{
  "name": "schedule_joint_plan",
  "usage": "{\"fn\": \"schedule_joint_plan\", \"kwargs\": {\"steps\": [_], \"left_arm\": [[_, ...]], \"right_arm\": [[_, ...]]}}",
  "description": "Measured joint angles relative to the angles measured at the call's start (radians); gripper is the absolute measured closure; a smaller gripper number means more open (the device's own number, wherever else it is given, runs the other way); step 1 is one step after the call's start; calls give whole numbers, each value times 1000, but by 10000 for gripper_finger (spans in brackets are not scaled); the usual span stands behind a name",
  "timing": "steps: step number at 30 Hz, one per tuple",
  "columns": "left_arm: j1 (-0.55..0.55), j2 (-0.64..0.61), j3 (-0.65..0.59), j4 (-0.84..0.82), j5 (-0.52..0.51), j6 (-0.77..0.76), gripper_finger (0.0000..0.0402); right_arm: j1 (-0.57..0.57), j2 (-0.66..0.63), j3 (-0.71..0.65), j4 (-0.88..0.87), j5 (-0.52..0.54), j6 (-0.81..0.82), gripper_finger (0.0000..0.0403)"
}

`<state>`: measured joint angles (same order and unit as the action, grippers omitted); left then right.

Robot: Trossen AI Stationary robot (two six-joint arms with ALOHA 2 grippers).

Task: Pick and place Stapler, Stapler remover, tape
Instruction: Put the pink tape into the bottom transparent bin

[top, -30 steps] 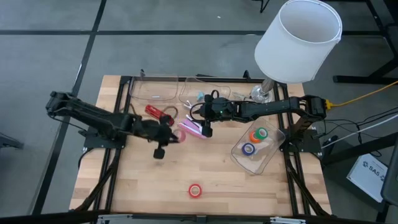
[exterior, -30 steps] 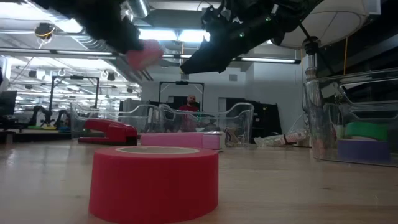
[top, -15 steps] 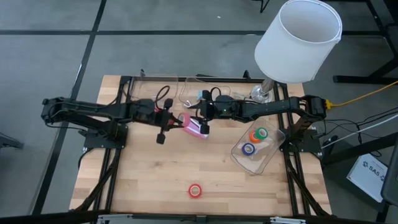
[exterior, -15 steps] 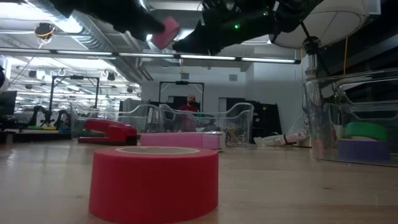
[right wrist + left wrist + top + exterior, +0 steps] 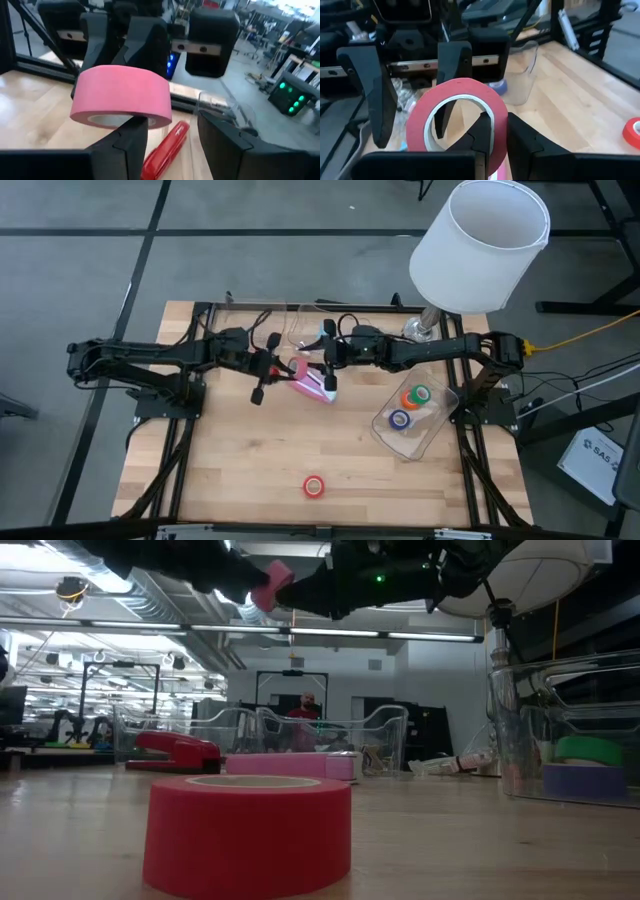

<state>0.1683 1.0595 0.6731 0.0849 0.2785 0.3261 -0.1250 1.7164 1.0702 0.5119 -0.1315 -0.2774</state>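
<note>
A pink tape roll [image 5: 420,125] hangs in the air above the table's middle, with my left gripper [image 5: 495,125] shut on it. My right gripper [image 5: 172,130] faces it from the table's right, open, and the roll [image 5: 120,95] stands over one of its fingers [image 5: 127,137]. On the table rest a red stapler [image 5: 175,750], a pink oblong piece [image 5: 318,387] and a red tape roll [image 5: 314,486] near the front edge. I cannot make out the stapler remover. My left gripper pinches the roll's wall [image 5: 492,112], one finger [image 5: 482,135] inside the ring and the other [image 5: 520,142] outside. It comes nearly level from the table's left. The roll is lifted clear of the table. My right gripper: whether its finger touches the roll I cannot tell.
A clear bin [image 5: 430,430] at the right holds green, orange and blue tape rolls. More clear bins [image 5: 255,325] stand along the far edge. A white lamp [image 5: 480,245] rises at the far right. Bare wood lies around the red roll in front.
My left gripper has carried the pink roll up and toward the far right, close to my right gripper, rolling its wrist on the way. My right gripper has tipped up from slanting down to nearly level and risen slightly. Neither has opened or shut.
</note>
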Motion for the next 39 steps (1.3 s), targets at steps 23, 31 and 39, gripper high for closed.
{"fn": "schedule_joint_plan", "kwargs": {"steps": [23, 31, 39], "left_arm": [[65, 2, 0, 178, 163, 9, 366], [64, 4, 0, 172, 154, -5, 339], [52, 5, -4, 160, 94, -58, 301]], "right_arm": [[-3, 0, 1, 214, -101, -98, 311], [-2, 0, 3, 189, -100, -101, 361], [-1, -2, 5, 125, -105, -58, 361]]}}
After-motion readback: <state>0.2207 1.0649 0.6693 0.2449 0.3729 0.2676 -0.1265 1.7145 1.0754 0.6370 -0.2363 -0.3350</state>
